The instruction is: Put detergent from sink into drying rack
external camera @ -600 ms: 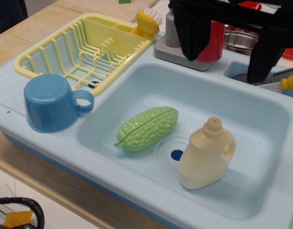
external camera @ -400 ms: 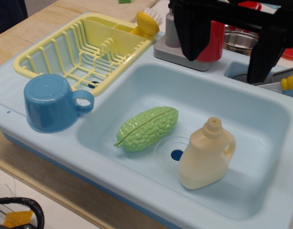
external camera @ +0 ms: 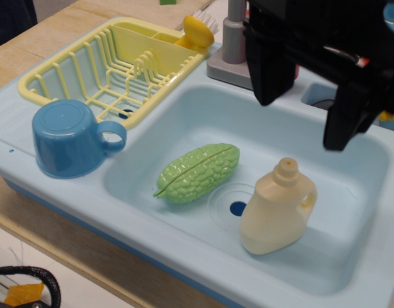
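Note:
The cream-beige detergent jug [external camera: 276,209] stands upright in the light-blue sink [external camera: 184,119], just right of the drain hole [external camera: 238,208]. The pale yellow drying rack [external camera: 113,67] sits at the back left on the sink's counter. My black gripper [external camera: 306,125] hangs open above the jug, its two fingers spread wide, one finger [external camera: 269,80] to the left and one [external camera: 344,122] to the right of the jug's cap, not touching it.
A bumpy green gourd [external camera: 198,172] lies in the sink left of the drain. A blue cup [external camera: 72,137] lies upside down on the counter's front left. A yellow brush [external camera: 197,30] stands in the rack's utensil compartment. A grey faucet base [external camera: 232,61] stands behind the sink.
My gripper has come down and forward toward the jug, now covering the red object and metal pot behind. The jug, gourd and cup have not moved.

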Robot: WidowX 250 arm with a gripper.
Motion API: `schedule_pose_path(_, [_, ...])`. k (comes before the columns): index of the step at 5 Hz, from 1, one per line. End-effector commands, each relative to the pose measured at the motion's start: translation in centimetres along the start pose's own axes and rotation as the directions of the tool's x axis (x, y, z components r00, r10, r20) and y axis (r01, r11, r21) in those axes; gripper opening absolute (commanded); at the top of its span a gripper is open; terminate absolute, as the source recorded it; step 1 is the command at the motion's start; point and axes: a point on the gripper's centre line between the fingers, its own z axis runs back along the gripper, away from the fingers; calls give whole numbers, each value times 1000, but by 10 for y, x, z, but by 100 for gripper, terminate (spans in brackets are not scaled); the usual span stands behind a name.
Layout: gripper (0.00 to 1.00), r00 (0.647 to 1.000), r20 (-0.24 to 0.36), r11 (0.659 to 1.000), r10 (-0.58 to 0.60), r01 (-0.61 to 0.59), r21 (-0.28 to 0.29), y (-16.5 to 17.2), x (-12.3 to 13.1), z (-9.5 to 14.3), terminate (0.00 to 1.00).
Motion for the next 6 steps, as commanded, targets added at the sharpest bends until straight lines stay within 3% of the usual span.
schedule_pose_path(1, [100, 984, 64, 984, -166, 169, -55, -1, -1, -17, 0])
schedule_pose_path(2, [100, 980, 97, 983, -175, 180, -39, 5, -3, -27, 0])
schedule_pose_path(4, [100, 976, 169, 982, -135, 155, -110, 6, -12, -74, 0])
schedule_pose_path(5, [0, 974, 189, 981, -125, 150, -121, 7, -14, -82, 0])
schedule_pose_path(6, [0, 975, 185, 984, -124, 146, -106, 6, -13, -76, 0])
